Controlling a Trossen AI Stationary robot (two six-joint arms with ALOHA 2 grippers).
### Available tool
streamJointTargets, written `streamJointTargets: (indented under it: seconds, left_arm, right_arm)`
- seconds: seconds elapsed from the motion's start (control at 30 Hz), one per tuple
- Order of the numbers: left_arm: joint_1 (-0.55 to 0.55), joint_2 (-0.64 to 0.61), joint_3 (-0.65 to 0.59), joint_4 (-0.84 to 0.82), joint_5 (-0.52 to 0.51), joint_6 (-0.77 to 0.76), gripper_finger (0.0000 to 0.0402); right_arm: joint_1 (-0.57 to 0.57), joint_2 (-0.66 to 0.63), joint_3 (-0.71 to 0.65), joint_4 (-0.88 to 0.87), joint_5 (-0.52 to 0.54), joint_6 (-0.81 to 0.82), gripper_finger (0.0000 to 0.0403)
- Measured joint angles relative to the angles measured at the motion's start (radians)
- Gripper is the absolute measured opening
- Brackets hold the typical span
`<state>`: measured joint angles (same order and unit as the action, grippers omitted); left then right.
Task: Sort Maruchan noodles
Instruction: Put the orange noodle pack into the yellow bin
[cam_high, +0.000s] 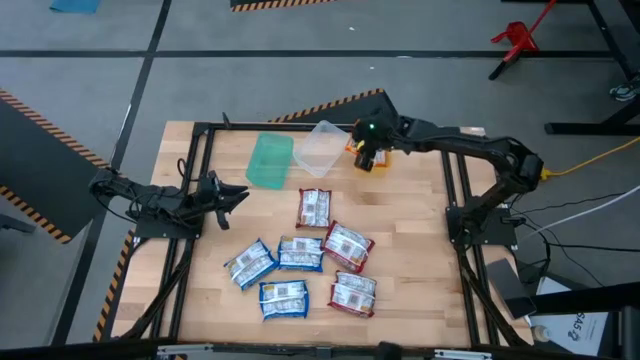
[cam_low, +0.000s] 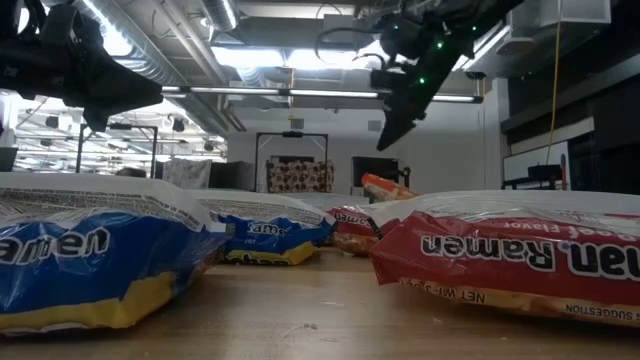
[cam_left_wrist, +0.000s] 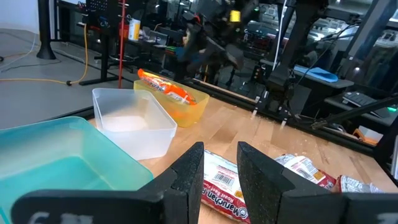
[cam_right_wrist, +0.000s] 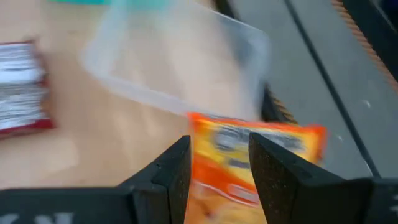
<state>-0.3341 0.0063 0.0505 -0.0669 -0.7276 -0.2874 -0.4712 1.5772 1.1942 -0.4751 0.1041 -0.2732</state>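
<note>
The right gripper (cam_high: 368, 158), open and empty, hangs over the far yellow bin (cam_left_wrist: 189, 107); its orange packet (cam_left_wrist: 163, 87) seems propped on the rim and could slide out. The left gripper (cam_high: 232, 197) waits open at the left.

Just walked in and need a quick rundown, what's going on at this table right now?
Two robot arms are sorting ramen packets into bins. The right gripper hangs over the yellow bin at the far side, jaws open, with an orange packet lying in the bin below it. The clear bin and green bin look empty. Three blue and three red packets lie mid-table. The left gripper waits at the left, jaws open.
</note>
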Motion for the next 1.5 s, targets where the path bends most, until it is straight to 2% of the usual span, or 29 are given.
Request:
streamJointTargets:
  seconds: [0.13, 0.4, 0.6, 0.87, 1.07, 1.3, 1.5]
  left_arm:
    - [0.000, 0.000, 0.000, 0.000, -0.004, 0.000, 0.0090]
    - [0.000, 0.000, 0.000, 0.000, -0.007, -0.010, 0.0090]
    - [0.000, 0.000, 0.000, 0.000, -0.010, -0.010, 0.0090]
    - [0.000, 0.000, 0.000, 0.000, -0.010, -0.010, 0.0090]
    - [0.000, 0.000, 0.000, 0.000, -0.010, -0.010, 0.0090]
    - [0.000, 0.000, 0.000, 0.000, -0.011, -0.009, 0.0090]
    - [0.000, 0.000, 0.000, 0.000, -0.011, 0.002, 0.0090]
  right_arm:
    - [0.030, 0.028, -0.001, 0.030, -0.010, -0.051, 0.0145]
    - [0.011, 0.117, -0.001, 0.128, 0.045, -0.099, 0.0145]
    - [0.004, 0.128, -0.001, 0.034, 0.102, -0.110, 0.0145]
    - [0.006, 0.120, -0.002, -0.091, 0.254, -0.111, 0.0145]
    - [0.020, 0.098, 0.000, 0.096, 0.085, -0.075, 0.0145]
    - [0.015, 0.139, -0.001, 0.211, 0.045, -0.086, 0.0145]
    - [-0.001, 0.211, -0.001, 0.194, 0.052, -0.115, 0.0145]
